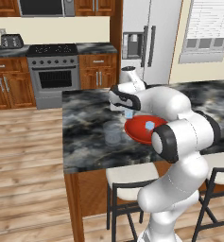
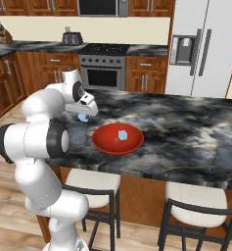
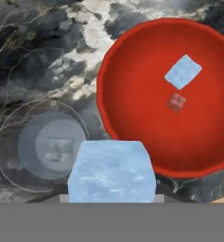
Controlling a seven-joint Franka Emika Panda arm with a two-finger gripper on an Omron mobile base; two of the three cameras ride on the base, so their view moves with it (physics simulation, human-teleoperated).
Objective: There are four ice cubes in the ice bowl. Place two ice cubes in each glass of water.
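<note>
Ice cube [image 3: 111, 171] gripped by fingers [image 1: 128, 114] above counter between glass [image 3: 42, 146] and red bowl; one cube [image 3: 183, 71] in red bowl [image 3: 132, 118]. No legible writing.

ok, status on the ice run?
Pincer shut on an ice cube, above the counter between red bowl and near glass. One cube visible in bowl. Path to glass clear.

- You face a dark marble island counter [image 1: 85, 142] with 2 cream-seated stools [image 2: 193, 198] tucked under.
- Behind stand wooden cabinets [image 1: 4, 85], a steel oven [image 1: 53, 75], a grey fridge [image 2: 205, 49], and a wood-plank floor [image 1: 23, 179].
</note>
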